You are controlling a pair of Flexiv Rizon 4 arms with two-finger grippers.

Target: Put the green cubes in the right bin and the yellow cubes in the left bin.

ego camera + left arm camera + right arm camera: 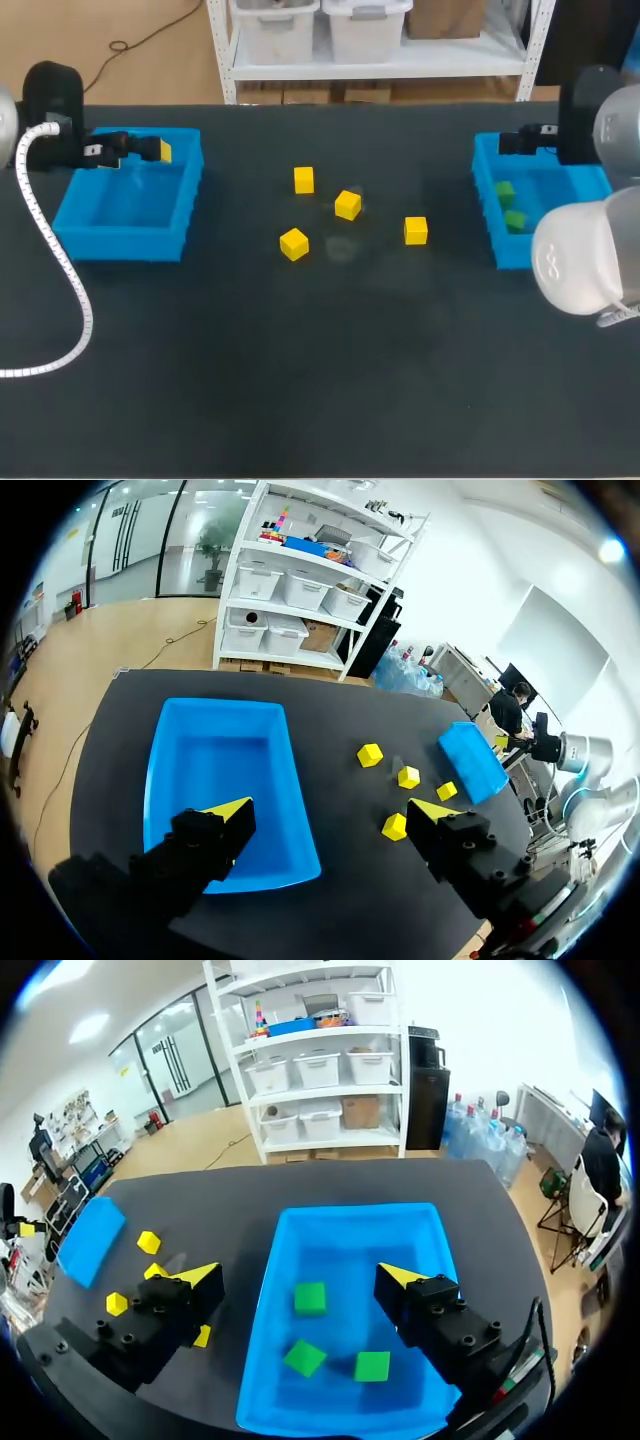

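Both claws hang released and empty, the left gripper (331, 808) above the left bin (215, 705), the right gripper (299, 1275) above the right bin (350, 1210) containing three green cubes (310, 1298), four yellow cubes (348, 205) scattered between the bins on the table (300, 380)

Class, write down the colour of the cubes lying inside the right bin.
The cubes in the right bin are green; the right wrist view shows them best.

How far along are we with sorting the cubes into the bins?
Green looks done: three green cubes lie in the right bin, and none shows on the table. Nothing is in hand: the left gripper and right gripper are both open over their bins. Left to do: all four yellow cubes sit on the table, and the left bin holds none.
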